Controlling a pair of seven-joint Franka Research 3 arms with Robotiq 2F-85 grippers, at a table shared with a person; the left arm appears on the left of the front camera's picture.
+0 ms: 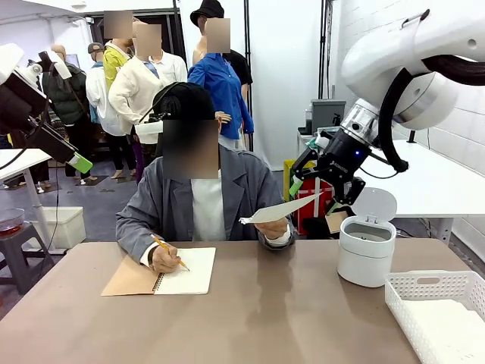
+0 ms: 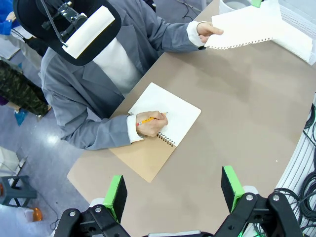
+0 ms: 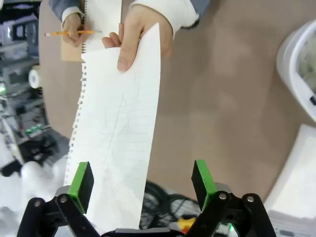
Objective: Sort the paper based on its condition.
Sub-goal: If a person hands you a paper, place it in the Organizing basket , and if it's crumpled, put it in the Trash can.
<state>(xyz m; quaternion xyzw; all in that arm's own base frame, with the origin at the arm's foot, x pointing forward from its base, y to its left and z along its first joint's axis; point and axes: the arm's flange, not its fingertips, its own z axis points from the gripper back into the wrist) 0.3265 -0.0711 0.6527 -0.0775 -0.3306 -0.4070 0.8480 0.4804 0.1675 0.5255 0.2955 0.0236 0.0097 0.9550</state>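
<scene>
Hovering released, the right gripper (image 3: 143, 180) faces the sheet (image 3: 118, 133) a person's hand (image 3: 143, 34) offers; the sheet sits toward nine o'clock, so clenching might miss or crease it. The left gripper (image 2: 173, 190) is released too.

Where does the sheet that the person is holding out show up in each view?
Front view: the sheet is right of centre, at mid-height.
Left wrist view: the sheet is in the top right corner.
Right wrist view: the sheet is centre-left, reaching the bottom edge.
Shared landmark: the spiral notebook.

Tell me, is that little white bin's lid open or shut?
Open: the white bin has its round lid tipped up behind it.
</scene>
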